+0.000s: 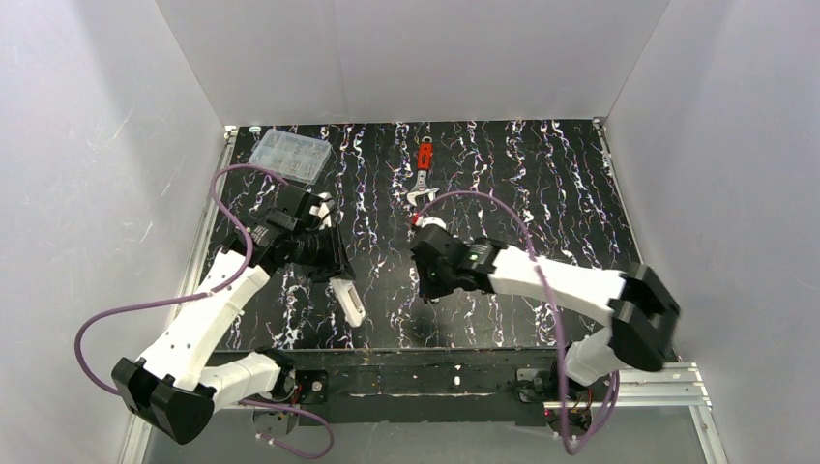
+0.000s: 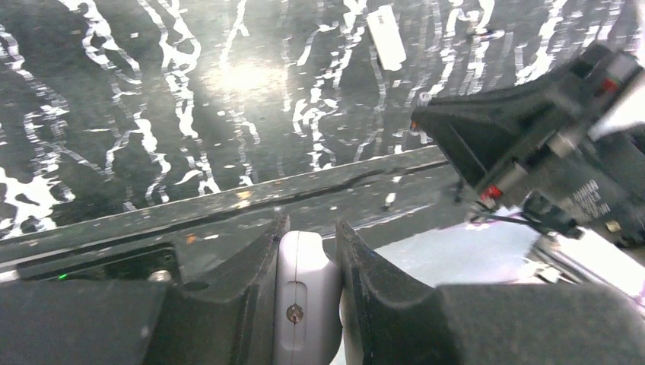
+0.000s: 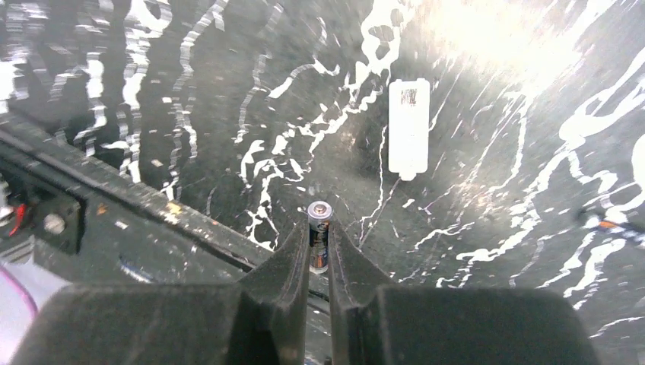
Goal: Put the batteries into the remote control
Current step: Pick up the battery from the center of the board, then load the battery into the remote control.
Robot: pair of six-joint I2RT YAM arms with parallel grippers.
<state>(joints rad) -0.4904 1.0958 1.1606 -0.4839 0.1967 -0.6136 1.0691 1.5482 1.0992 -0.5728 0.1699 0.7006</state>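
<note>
Two end effectors, each closed on its own part of the job. The left end effector (image 2: pixel 308 237) clamps the remote (image 2: pixel 306 285) by its sides over the near-left of the bench (image 1: pixel 541 193). Most of the remote's body sticks out past the fingers, probably to leave it free to receive cells. The right end effector (image 3: pixel 318 228) pinches one battery (image 3: pixel 319 245) lengthwise between its fingers with the capped end poking past the tips, likely so it can go in end first. A small white piece (image 3: pixel 408 128), perhaps the cover, lies flat on the bench beyond, apart from both.
</note>
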